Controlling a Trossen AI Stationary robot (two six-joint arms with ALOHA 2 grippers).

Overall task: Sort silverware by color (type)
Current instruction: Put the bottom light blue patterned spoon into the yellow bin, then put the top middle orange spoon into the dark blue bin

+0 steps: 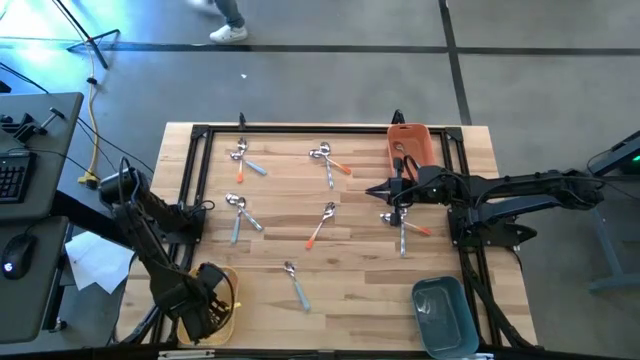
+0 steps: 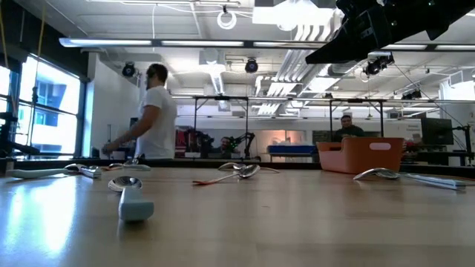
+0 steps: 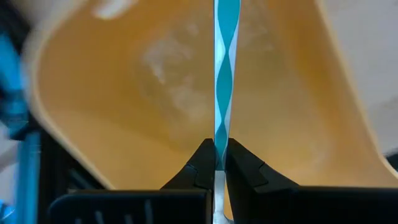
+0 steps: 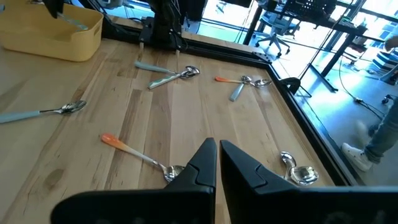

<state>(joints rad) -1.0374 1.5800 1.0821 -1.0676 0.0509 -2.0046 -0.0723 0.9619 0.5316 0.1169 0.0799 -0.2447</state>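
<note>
My left gripper [image 3: 215, 167] is over the yellow bin [image 1: 228, 305] at the table's near left corner, shut on a piece of silverware with a twisted light-blue handle [image 3: 225, 74]. My right gripper [image 4: 217, 155] hovers shut and empty near the orange bin [image 1: 410, 143], above the table's right middle. Spoons with blue, orange or silver handles lie flat on the wood in small groups: far left [image 1: 244, 160], far middle [image 1: 327, 160], left middle [image 1: 239, 213], centre [image 1: 322, 225], right [image 1: 403, 227] and near middle [image 1: 296, 284]. My left gripper pinches the blue-handled piece between its two fingertips [image 3: 202, 165] at the lower end of the handle [image 3: 219, 144]. The handle sticks out sideways from the fingers, across them. It is lifted clear over the inside of the yellow bin [image 3: 112, 106]. Its head is hidden behind the fingers.
A blue-grey bin [image 1: 445, 315] sits at the near right corner. A black frame [image 1: 300, 130] runs around the table's edges. The wood between the groups is bare. A person [image 2: 154, 111] walks behind the table; another sits farther back [image 2: 346, 126].
</note>
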